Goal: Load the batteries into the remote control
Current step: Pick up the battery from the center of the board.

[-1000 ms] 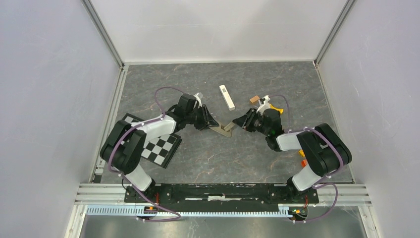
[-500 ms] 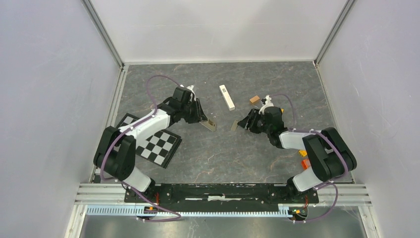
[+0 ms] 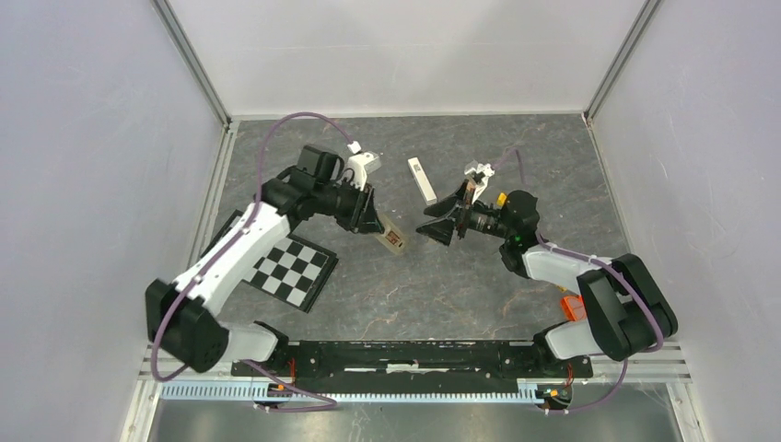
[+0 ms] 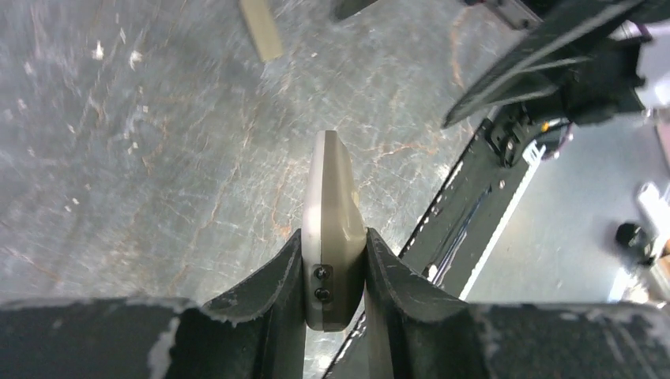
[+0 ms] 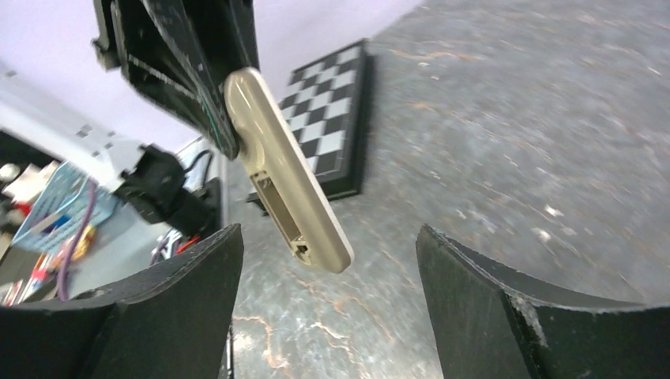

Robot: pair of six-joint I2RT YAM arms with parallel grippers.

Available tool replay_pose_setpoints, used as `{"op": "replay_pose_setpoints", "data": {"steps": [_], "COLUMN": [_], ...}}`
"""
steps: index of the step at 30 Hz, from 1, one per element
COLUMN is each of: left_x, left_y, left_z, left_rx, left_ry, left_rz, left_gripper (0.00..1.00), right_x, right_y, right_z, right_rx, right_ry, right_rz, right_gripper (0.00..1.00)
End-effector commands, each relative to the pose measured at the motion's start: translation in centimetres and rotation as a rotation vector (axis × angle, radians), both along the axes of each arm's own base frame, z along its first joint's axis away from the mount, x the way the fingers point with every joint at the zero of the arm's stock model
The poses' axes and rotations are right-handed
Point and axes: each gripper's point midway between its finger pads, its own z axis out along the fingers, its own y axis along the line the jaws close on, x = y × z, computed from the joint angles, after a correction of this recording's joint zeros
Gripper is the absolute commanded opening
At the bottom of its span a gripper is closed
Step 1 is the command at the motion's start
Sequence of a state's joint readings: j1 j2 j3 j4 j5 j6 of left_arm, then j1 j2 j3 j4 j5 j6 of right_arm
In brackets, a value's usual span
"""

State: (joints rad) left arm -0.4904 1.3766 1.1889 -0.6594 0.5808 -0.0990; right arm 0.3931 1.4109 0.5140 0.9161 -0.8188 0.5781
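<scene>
Olive-grey remote (image 4: 332, 197) is pinched at one end by the left gripper (image 3: 378, 226) — recess (image 5: 278, 201) turned toward the right gripper (image 3: 431, 227), spread wide and apart; gripped end is hidden

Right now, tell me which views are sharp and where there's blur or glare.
Top external: even, diffuse light, faint shadows, mostly sharp but for the left arm's blurred elbow and forearm, though the remote control is tiny. Left wrist: the remote is crisp, the table beyond it smeared, with a pale sheen. Right wrist: the remote is sharp, the checkerboard and table behind it soft.
</scene>
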Motion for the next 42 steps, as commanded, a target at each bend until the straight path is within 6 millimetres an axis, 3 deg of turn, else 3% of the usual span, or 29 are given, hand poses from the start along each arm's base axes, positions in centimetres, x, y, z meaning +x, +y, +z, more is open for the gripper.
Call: {"op": "replay_pose_setpoints", "data": {"steps": [1,6,13,17,23,25,28,31,35,42], "left_x": [-2.7,-3.3,-5.2,-5.6,-5.4,-5.1,-4.5,-3.3,-2.9,-2.0], "left_y": [0.5,0.4,-0.6,-0.6,-0.7,-0.9,-1.4,-1.8,-2.3,-3.0], "left_z": [5.7,7.9,9.4,10.0,10.4,11.0,11.9,13.0,14.5,15.4], "left_rx": [-0.062,-0.105,-0.209,-0.226,-0.242,-0.262,-0.309,-0.387,-0.528,-0.696], "left_ry": [-0.277,-0.382,-0.371,-0.379,-0.386,-0.381,-0.376,-0.375,-0.368,-0.303], "left_rz": [-0.251,-0.317,-0.410,-0.420,-0.387,-0.356,-0.294,-0.171,-0.072,0.020], "left_gripper": [0.02,0.02,0.02,0.02,0.02,0.15,0.53,0.67,0.76,0.71], "right_x": [-3.6,-6.2,-5.8,-6.3,-7.0,-6.9,-6.3,-5.7,-6.2,-6.0], "right_y": [2.3,4.8,7.4,8.0,8.1,8.2,8.3,8.1,7.8,7.4], "right_z": [5.6,7.2,4.2,3.9,4.3,4.6,5.8,7.7,9.8,11.5], "right_rx": [0.077,0.063,-0.168,-0.171,-0.149,-0.140,-0.093,-0.005,0.117,0.209], "right_ry": [-0.229,-0.301,-0.351,-0.327,-0.305,-0.294,-0.280,-0.260,-0.220,-0.162], "right_rz": [0.234,0.385,0.421,0.469,0.495,0.476,0.410,0.324,0.309,0.283], "right_gripper": [0.85,0.85,0.81,0.66,0.23,0.10,0.03,0.01,0.02,0.01]}}
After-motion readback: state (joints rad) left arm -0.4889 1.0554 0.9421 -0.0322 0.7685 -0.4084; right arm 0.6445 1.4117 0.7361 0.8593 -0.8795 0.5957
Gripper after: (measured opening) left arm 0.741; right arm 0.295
